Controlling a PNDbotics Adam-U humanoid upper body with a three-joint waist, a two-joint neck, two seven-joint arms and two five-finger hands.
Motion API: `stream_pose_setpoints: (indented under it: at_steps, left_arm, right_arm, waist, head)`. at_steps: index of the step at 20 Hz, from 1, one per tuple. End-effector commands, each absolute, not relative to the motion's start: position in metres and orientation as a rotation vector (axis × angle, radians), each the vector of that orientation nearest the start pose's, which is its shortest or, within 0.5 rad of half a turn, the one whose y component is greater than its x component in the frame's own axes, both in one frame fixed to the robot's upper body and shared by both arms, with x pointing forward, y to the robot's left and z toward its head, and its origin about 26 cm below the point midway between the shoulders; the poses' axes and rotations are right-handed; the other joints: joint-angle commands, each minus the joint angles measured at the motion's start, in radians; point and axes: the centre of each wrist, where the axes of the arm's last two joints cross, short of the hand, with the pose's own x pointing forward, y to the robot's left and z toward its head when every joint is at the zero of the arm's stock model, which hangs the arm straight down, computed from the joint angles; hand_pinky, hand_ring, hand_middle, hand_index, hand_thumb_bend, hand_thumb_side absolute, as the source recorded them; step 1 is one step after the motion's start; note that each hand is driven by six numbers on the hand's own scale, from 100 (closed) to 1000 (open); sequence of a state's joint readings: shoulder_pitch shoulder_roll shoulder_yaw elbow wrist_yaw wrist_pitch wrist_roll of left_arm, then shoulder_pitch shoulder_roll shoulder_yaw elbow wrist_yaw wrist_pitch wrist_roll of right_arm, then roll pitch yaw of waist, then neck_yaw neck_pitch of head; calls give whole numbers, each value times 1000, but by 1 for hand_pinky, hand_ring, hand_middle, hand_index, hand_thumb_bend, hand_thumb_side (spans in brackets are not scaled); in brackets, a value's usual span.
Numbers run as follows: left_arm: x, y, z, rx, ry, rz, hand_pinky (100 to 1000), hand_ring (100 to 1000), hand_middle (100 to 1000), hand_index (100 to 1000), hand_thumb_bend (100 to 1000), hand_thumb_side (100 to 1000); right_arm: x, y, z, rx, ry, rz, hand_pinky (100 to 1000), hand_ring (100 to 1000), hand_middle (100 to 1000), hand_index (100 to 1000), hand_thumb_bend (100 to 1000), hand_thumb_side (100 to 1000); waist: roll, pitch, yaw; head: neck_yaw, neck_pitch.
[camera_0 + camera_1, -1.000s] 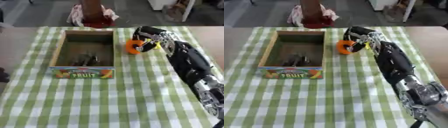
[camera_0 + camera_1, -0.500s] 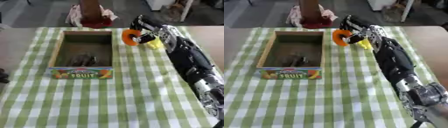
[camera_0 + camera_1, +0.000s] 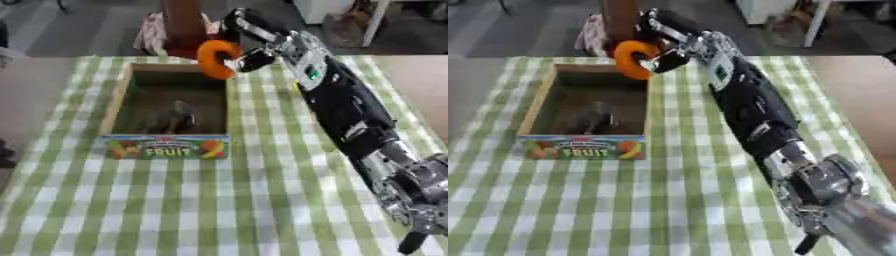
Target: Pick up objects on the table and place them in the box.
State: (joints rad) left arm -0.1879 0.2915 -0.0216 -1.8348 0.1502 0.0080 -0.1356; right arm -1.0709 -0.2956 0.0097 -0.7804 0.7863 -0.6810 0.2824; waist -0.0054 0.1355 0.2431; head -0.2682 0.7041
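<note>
The surface (image 3: pixel 262 200) wore a green-and-white checked cloth, and beyond its far edge stood a dim room with a brown post and a bundle of pale and red cloth at its foot.

In the left eye view, the box (image 3: pixel 118 107), wooden with a "FRUIT" label on its near wall, sat left of centre with some dark items already lying in it. The right hand (image 3: pixel 249 37) came in over the box's far right corner, fingers curled round a round orange thing (image 3: pixel 216 59). The orange thing hung in the air, right above the box's right rim, clear of the cloth. I'd say it was held high like that to get over the wall before going down inside.

In the right eye view, the same picture: the orange thing sat over that far right corner, and the long black arm ran back from the box toward the near right edge. The left hand showed only as dark fingers at the left edge of the left eye view.

Against a second earlier, the orange thing was up off the cloth: back then it lay low, right of the box, under the hand. It had since risen and swung left to the rim.
</note>
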Motion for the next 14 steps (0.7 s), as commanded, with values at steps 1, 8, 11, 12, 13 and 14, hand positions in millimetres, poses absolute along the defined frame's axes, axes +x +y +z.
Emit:
stream_pose_setpoints:
  at_steps: [1, 8, 11, 12, 13, 14]
  left_arm:
    - [308, 273, 135, -79, -1997, -379, 569, 592, 556, 733, 100, 840]
    - [308, 271, 135, -85, -2000, -380, 569, 592, 556, 733, 100, 841]
    - [308, 272, 136, -82, -2000, -378, 569, 592, 556, 733, 100, 841]
    - [308, 272, 136, -81, -2000, -377, 569, 592, 556, 733, 100, 841]
    - [308, 272, 135, -80, -1999, -377, 569, 592, 556, 733, 100, 840]
    - [308, 273, 135, -78, -1999, -376, 569, 592, 556, 733, 100, 840]
  right_arm:
    - [505, -217, 212, -540, -2000, 1655, 471, 430, 439, 561, 100, 140]
    - [505, -200, 187, -524, -1901, 1808, 556, 556, 576, 727, 353, 299]
    - [506, -204, 185, -520, -1896, 1814, 645, 693, 731, 844, 476, 521]
    - [506, -206, 186, -518, -1902, 1806, 654, 708, 749, 855, 483, 549]
    - [506, -208, 187, -515, -1907, 1798, 667, 726, 770, 867, 494, 583]
    - [506, -212, 191, -518, -1923, 1780, 667, 725, 770, 868, 496, 590]
  waist:
    - [5, -13, 4]
    - [6, -7, 13]
    - [5, -7, 11]
    - [4, -7, 10]
    - [4, -8, 9]
    - [3, -9, 7]
  head:
    - [-7, 6]
    - [-12, 4]
    - [-10, 3]
    - [-9, 3]
    - [-8, 3]
    - [-7, 3]
